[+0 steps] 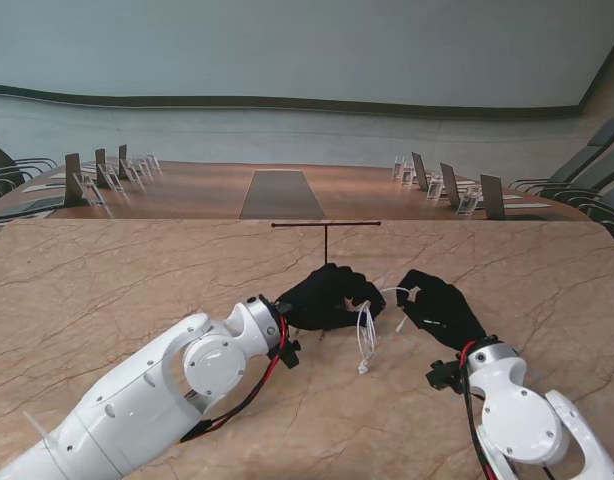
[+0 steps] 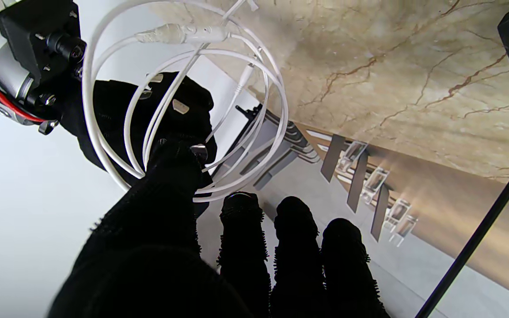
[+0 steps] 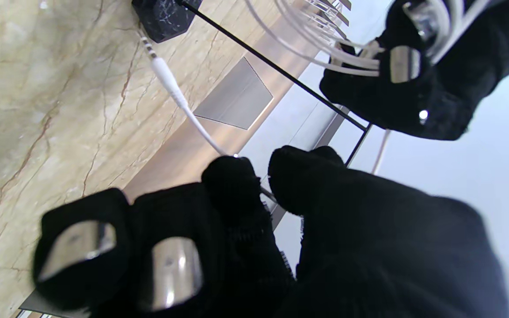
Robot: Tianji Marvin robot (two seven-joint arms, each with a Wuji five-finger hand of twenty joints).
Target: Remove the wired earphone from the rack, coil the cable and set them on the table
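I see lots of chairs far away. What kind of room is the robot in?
Probably a conference or meeting room. Beyond the marble table runs a long wooden conference table, with dark office chairs along its sides and small stands set at each seat.

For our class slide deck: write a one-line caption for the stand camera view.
Left hand holds the coiled white earphone cable while right hand pinches its free end, before the bare rack.

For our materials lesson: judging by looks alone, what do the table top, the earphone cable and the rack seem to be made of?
Table top: polished beige marble or a marble-look surface, brown veins, soft sheen.
Earphone cable: smooth white plastic or rubber coating, bending in loose loops.
Rack: thin black rod, probably painted metal; its base looks like dark stone.
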